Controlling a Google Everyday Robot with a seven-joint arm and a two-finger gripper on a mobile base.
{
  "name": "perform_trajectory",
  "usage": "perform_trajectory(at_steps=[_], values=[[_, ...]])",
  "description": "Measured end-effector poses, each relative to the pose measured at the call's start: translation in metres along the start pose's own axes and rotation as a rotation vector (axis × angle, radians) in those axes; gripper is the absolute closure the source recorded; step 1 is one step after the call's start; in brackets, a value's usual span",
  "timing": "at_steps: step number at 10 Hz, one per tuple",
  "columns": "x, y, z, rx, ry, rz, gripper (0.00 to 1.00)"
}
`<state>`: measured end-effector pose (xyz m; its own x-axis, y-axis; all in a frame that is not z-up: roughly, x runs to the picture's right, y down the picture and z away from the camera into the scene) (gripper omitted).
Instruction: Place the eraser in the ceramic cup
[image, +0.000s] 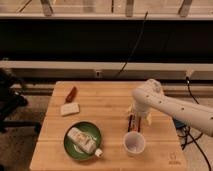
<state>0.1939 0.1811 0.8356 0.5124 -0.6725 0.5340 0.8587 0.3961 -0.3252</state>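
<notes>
The eraser (135, 122), a dark oblong block with orange stripes, lies on the wooden table (107, 107) just above the ceramic cup (134, 143). The cup is small, white and upright near the table's front edge. My gripper (139, 113) hangs from the white arm that comes in from the right. It sits over the far end of the eraser. Its two pale fingers are apart, one on each side of that end, so it is open. I cannot tell whether the fingers touch the eraser.
A green plate (70, 148) with a white bottle (82, 141) lying in it sits at the front left. A cream-white flat block (70, 108) and a small reddish-brown piece (71, 93) lie at the left. Cables hang at the right edge.
</notes>
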Motion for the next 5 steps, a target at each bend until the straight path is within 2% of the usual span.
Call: perform_trajectory(at_steps=[5], values=[[0.022, -0.004, 0.022, -0.013, -0.024, -0.038, 0.20]])
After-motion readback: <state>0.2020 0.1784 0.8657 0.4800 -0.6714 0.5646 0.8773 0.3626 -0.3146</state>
